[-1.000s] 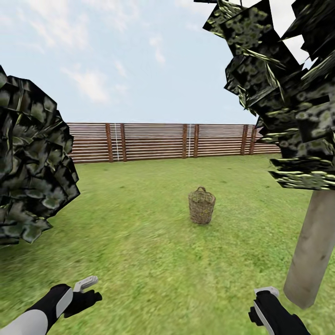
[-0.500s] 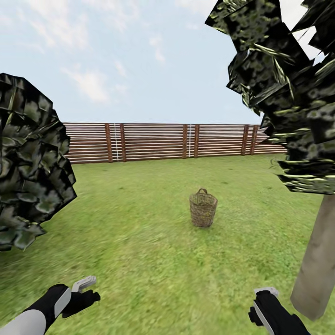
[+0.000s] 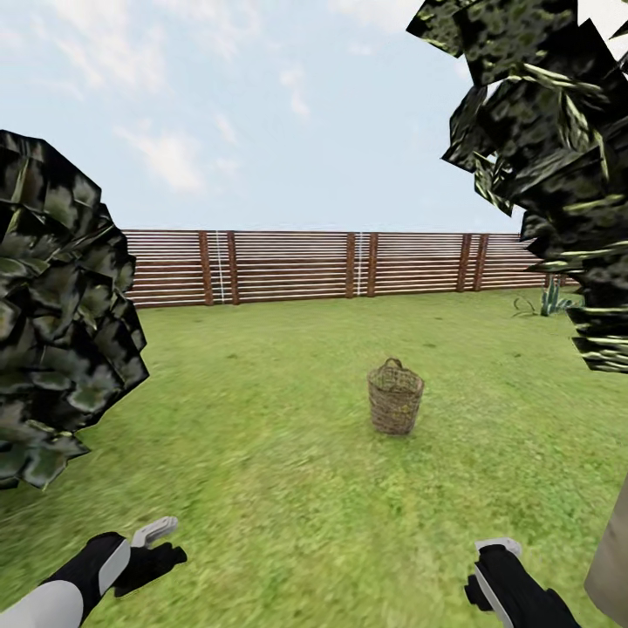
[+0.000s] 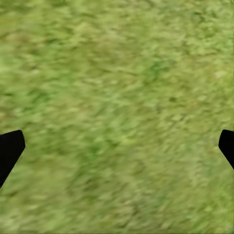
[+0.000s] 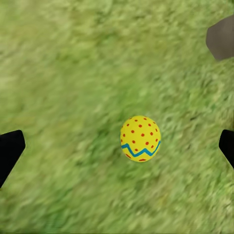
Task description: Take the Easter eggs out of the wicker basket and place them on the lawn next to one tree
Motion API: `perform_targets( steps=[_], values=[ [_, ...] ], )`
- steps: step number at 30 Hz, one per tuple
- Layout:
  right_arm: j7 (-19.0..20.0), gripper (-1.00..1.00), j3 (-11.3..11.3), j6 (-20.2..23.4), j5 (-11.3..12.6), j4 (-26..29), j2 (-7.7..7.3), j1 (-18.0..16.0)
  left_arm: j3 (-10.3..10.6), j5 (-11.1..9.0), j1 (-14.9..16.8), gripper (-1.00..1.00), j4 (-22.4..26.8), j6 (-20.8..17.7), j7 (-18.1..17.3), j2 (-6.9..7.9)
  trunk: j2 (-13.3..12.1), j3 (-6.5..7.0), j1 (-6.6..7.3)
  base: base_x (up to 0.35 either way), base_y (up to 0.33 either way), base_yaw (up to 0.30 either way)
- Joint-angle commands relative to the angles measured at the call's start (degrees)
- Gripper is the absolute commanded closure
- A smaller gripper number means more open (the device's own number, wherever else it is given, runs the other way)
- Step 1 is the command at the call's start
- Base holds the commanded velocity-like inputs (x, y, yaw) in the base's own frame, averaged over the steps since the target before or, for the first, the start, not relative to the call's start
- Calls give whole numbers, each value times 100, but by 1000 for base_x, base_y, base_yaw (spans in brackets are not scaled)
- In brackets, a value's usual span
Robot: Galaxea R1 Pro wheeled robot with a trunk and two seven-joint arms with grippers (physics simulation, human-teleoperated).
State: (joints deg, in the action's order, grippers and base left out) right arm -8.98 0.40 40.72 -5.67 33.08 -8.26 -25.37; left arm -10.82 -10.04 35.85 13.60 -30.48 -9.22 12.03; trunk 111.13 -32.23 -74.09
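The wicker basket stands upright on the lawn some way ahead; its inside is hidden. The tree shows as a pale trunk close by on my right, under dark leaf clumps. One yellow Easter egg with red dots and a blue zigzag lies on the grass under my right gripper, which is open and clear of it. The left gripper is open over bare grass. Both grippers hang low in the head view, the left and the right.
A dark leafy bush fills the left side. A brown slatted fence closes off the far end of the grass, with a small spiky plant by it. A grey shape lies near the egg in the right wrist view.
The whole head view has shifted: the basket sits further right and lower in the picture, and the trunk has slid to the right edge. The arms hold the same pose.
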Motion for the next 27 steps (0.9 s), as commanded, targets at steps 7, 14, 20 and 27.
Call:
perform_targets(
  steps=[7, 14, 20, 27],
  values=[
    [19, -100, -4, 42, -57, 11, -16, -3, -8, -68, 1, -100, 3, -37, -1, 14, 3, -7, -2, 190, 264, 0],
    [19, -100, -5, 42, -57, 13, -26, -3, -8, -68, 1, -100, 4, -37, -1, 2, 3, -7, -2, 241, 242, 0],
    [19, -100, -5, 45, -57, 12, -26, -3, -8, -68, 1, -100, 4, -37, 7, 1, 3, -7, -2, 273, 217, 0],
    [17, -100, -9, 46, -57, 6, -34, -3, -5, -68, 1, -100, 3, -37, 17, -14, 3, -7, -2, 284, 202, 0]
  ],
)
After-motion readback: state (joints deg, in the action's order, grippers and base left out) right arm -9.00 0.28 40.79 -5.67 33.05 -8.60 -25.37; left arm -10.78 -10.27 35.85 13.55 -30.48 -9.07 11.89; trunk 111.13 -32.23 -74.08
